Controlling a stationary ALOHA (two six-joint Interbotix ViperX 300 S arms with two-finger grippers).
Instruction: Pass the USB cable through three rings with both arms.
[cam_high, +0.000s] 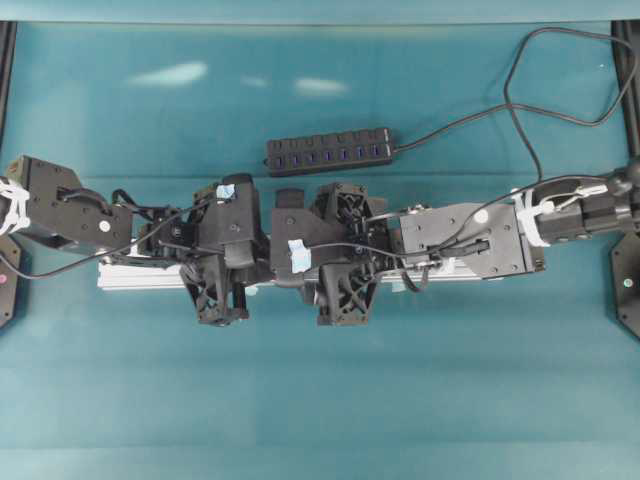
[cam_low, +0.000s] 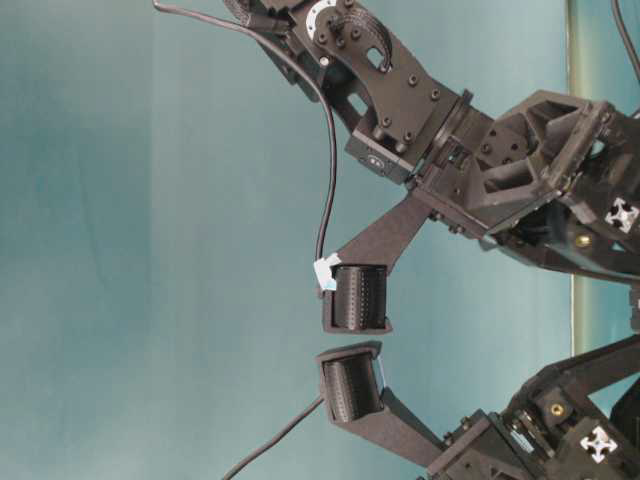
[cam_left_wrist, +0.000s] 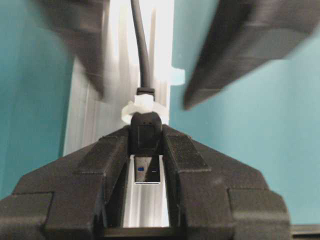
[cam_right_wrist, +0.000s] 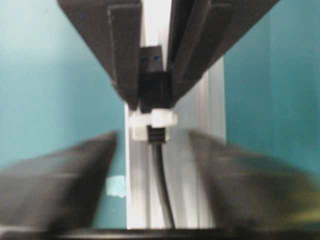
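the left hand (cam_left_wrist: 146, 142) clamps its ribbed black pads on the usb cable (cam_left_wrist: 141, 55) plug, whose silver-and-blue tip lies between the jaws over the grooved aluminium rail (cam_left_wrist: 90, 115). a whitish translucent ring (cam_left_wrist: 142, 109) circles the plug's neck. the right hand (cam_right_wrist: 152, 150) stands blurred and spread wide, holding nothing. only the overhead view shows the black hub (cam_high: 328, 153) on the teal bench (cam_high: 320, 400).

We see the rail (cam_left_wrist: 150, 60) as pale brushed aluminium with long grooves and a soft sheen. The ring (cam_left_wrist: 141, 108) on it is whitish, translucent plastic. The cable (cam_left_wrist: 141, 45) has a smooth, matt black sheath; its plug (cam_left_wrist: 145, 131) is black plastic. The pads (cam_low: 358, 298) are ribbed black and matt. The table (cam_high: 320, 400) is smooth, faintly glossy teal.
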